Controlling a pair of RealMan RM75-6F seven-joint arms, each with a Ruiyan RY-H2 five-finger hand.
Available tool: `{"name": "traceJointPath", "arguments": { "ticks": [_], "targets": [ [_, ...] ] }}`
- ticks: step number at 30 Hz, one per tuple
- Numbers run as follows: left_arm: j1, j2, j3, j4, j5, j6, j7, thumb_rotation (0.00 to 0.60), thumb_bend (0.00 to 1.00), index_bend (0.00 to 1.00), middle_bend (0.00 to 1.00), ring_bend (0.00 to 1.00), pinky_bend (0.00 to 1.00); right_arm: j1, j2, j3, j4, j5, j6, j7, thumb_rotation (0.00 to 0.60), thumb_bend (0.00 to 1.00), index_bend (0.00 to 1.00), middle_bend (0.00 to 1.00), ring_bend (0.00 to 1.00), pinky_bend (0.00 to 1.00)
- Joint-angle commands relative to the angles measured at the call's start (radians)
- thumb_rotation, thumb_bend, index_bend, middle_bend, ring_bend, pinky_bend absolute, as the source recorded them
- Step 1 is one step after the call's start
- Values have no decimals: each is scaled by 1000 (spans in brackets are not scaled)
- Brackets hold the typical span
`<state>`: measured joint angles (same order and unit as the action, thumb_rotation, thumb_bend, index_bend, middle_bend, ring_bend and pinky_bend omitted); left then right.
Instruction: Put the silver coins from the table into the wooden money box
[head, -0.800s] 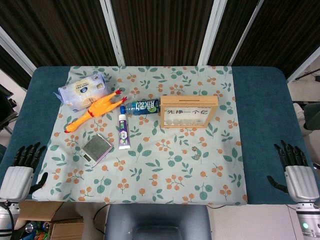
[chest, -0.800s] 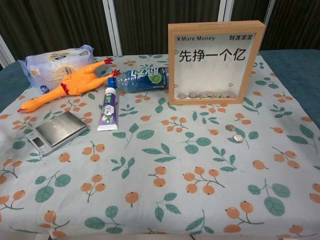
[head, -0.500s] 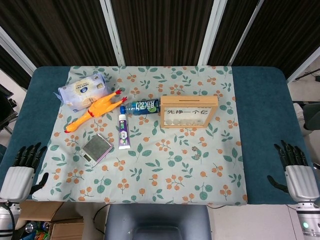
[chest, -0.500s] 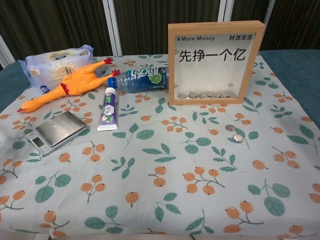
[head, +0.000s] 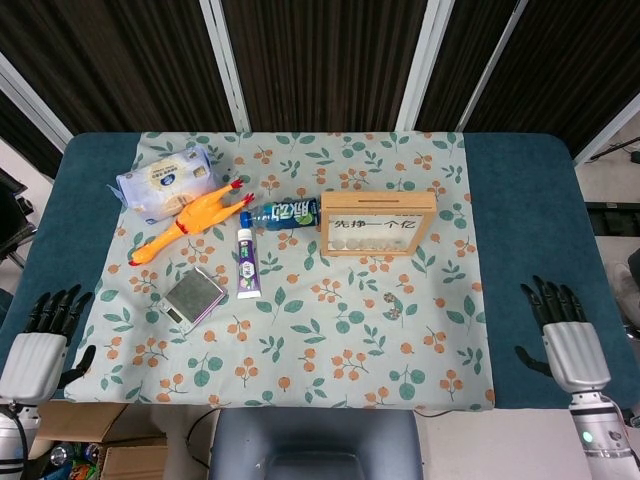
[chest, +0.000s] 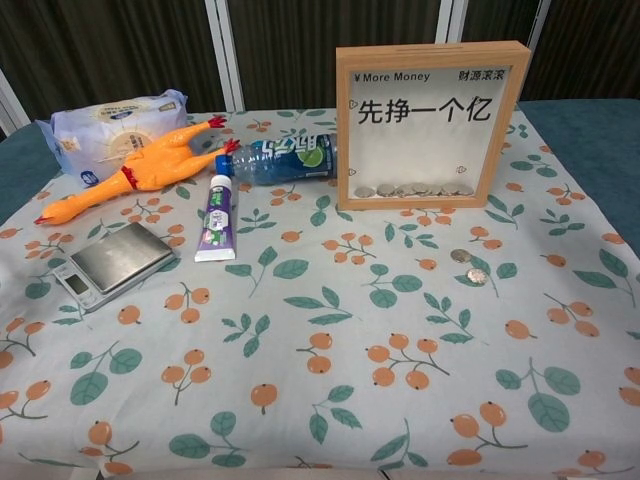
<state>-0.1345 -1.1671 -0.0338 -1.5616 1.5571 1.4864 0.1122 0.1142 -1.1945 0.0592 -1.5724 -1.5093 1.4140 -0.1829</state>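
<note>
Two silver coins (chest: 469, 267) lie on the patterned cloth in front of the wooden money box (chest: 428, 123), slightly to its right; the head view shows the coins (head: 392, 305) below the box (head: 378, 223). The box stands upright with a clear front, and several coins lie along its bottom. My left hand (head: 40, 340) hovers at the table's near left corner, fingers apart, holding nothing. My right hand (head: 563, 335) is at the near right side over the blue table, fingers spread and empty. Neither hand appears in the chest view.
On the cloth's left half lie a tissue pack (head: 165, 183), a rubber chicken (head: 190, 222), a blue bottle (head: 283, 212), a toothpaste tube (head: 247, 265) and a small scale (head: 193, 297). A chair back (head: 315, 445) sits below the front edge.
My right hand has moved left and slightly down, inward over the table's blue edge. The left hand, coins and box stay put.
</note>
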Motion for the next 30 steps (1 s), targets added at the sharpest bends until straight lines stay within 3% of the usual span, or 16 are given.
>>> {"name": "traceJointPath", "arguments": {
  "ticks": [1, 10, 17, 23, 26, 28, 30],
  "targets": [
    [-2, -6, -1, 7, -1, -3, -5, 600, 375, 0, 0, 0, 0, 37, -28, 8, 0, -3, -41, -43, 600, 369, 0, 0, 0, 0],
    [-10, -13, -3, 20, 0, -8, -15, 600, 375, 0, 0, 0, 0, 126, -180, 43, 59, 51, -137, -172, 600, 369, 0, 0, 0, 0],
    [-9, -15, 0, 23, 0, -8, -12, 600, 375, 0, 0, 0, 0, 194, -317, 77, 172, 85, -186, -179, 600, 370, 0, 0, 0, 0],
    [-6, -17, 3, 27, -2, -5, -10, 600, 374, 0, 0, 0, 0, 244, -378, 84, 220, 102, -235, -185, 600, 369, 4, 0, 0, 0],
    [-5, -18, 4, 29, -3, -6, -10, 600, 374, 0, 0, 0, 0, 259, -396, 77, 233, 114, -263, -183, 600, 369, 135, 0, 0, 0],
    [-4, -18, 4, 30, -4, -5, -11, 600, 374, 0, 0, 0, 0, 265, -405, 72, 244, 116, -270, -186, 600, 370, 273, 0, 0, 0],
    [-4, -18, 4, 32, -7, -5, -13, 600, 374, 0, 0, 0, 0, 270, -416, 66, 261, 114, -271, -184, 600, 369, 300, 0, 0, 0]
  ]
}}
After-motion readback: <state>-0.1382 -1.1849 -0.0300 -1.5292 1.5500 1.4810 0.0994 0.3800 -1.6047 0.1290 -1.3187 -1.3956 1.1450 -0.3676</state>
